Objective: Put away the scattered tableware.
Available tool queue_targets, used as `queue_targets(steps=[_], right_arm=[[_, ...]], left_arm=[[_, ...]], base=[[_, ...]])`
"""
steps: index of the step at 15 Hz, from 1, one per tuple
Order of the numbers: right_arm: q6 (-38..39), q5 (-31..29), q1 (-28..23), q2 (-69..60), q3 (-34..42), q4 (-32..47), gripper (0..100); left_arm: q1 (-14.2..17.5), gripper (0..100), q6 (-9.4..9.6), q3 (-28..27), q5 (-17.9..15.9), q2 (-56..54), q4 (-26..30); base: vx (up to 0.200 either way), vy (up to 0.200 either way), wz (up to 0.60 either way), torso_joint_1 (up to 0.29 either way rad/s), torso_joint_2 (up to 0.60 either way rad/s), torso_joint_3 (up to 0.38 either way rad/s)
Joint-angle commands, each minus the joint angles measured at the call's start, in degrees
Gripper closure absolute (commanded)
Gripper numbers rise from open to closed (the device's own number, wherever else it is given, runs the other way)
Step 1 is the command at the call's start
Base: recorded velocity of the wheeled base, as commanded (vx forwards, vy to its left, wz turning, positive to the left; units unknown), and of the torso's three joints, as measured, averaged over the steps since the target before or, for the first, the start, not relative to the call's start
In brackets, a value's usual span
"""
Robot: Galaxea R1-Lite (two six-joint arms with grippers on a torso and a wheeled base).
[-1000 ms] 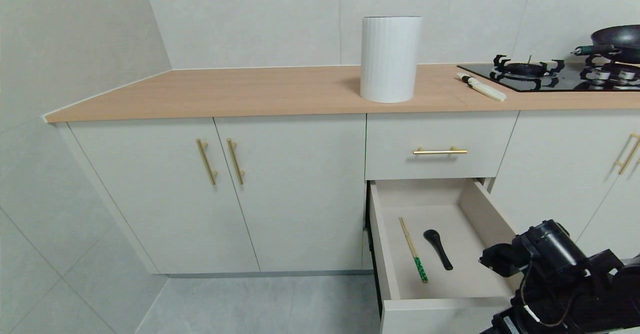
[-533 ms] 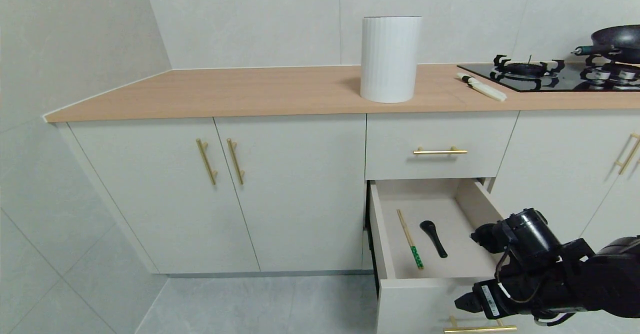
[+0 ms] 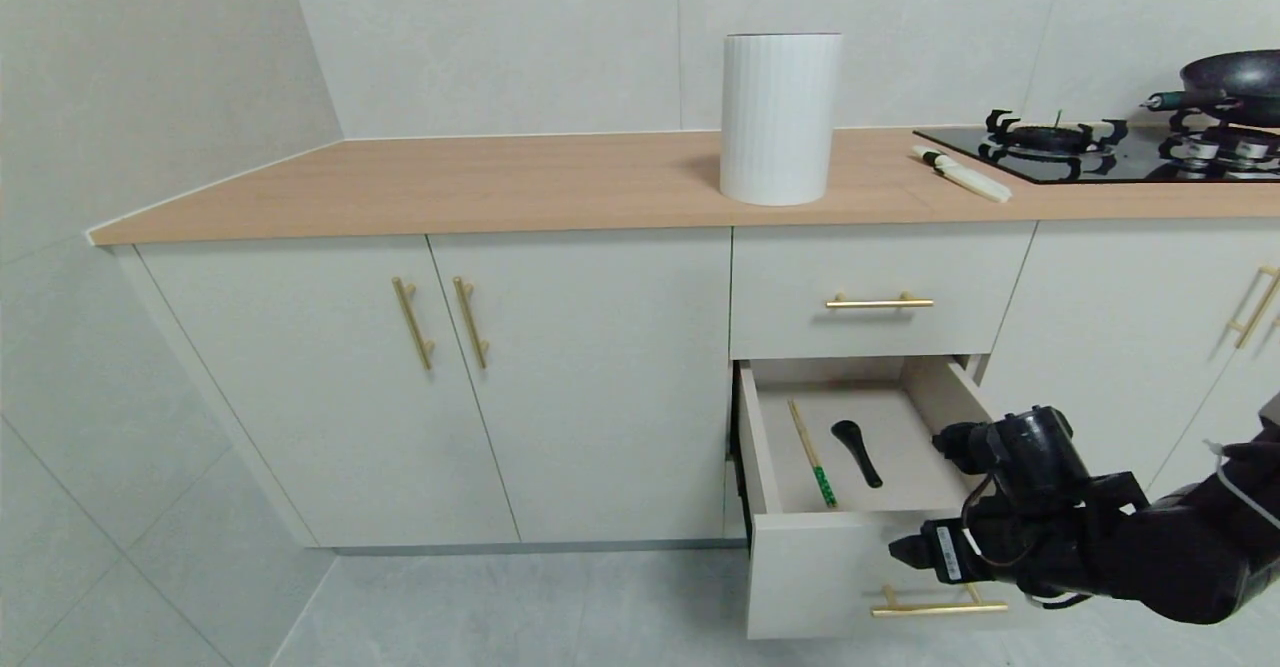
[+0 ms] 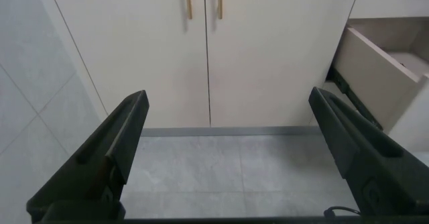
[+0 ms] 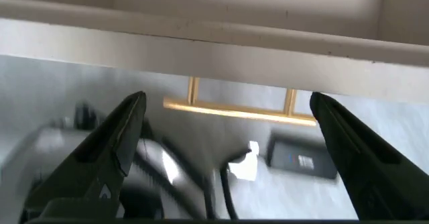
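Observation:
The lower drawer (image 3: 758,447) stands partly open, with a pair of green-tipped chopsticks (image 3: 810,439) and a black spoon (image 3: 858,452) lying on its floor. My right gripper (image 3: 915,555) is against the drawer front (image 3: 810,577), just above its gold handle (image 3: 925,607). In the right wrist view the right gripper (image 5: 226,100) is open, and the gold handle (image 5: 240,110) lies just beyond its fingertips. My left gripper (image 4: 226,96) hangs open over the floor, facing the cabinet doors (image 4: 201,49), with the drawer (image 4: 375,63) off to one side.
On the wooden countertop (image 3: 450,182) stand a tall white ribbed canister (image 3: 780,117) and a pale long utensil (image 3: 960,173) beside the gas hob (image 3: 1100,152), which carries a black pan (image 3: 1235,75). The upper drawer (image 3: 880,287) is closed. Grey floor tiles (image 3: 550,607) lie open to the left.
The lower drawer has slid inward toward the cabinet. My right arm has moved forward with the drawer front, whose gold handle has come into sight.

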Motion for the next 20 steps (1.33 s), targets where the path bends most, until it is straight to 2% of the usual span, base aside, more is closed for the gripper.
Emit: queue_targets(steps=[1,9,17,20], right_arm=[[-1.66,-0.34,-1.72,6.43,-2.60,-4.08,0],[-1.92,-3.15,-5.15,17.60,-21.14,-5.31,0],[2.39,-7.99,-6.82,26.30,-28.88,-15.85,0],[4.41,-9.66,-7.44,29.81,-33.54,-16.21,0]], left_arm=[[0.05,0,0.00,0.01,0.08,0.02,-0.01],[-0.04,0,0.00,0.01,-0.01,0.02,-0.01],[-0.04,0,0.00,0.01,-0.01,0.02,-0.01],[0.05,0,0.00,0.01,-0.01,0.02,-0.01]], base=[[0.000,0.000,0.00,0.000,0.00,0.000],[0.000,0.000,0.00,0.000,0.00,0.000],[0.000,0.000,0.00,0.000,0.00,0.000],[0.000,0.000,0.00,0.000,0.00,0.000]])
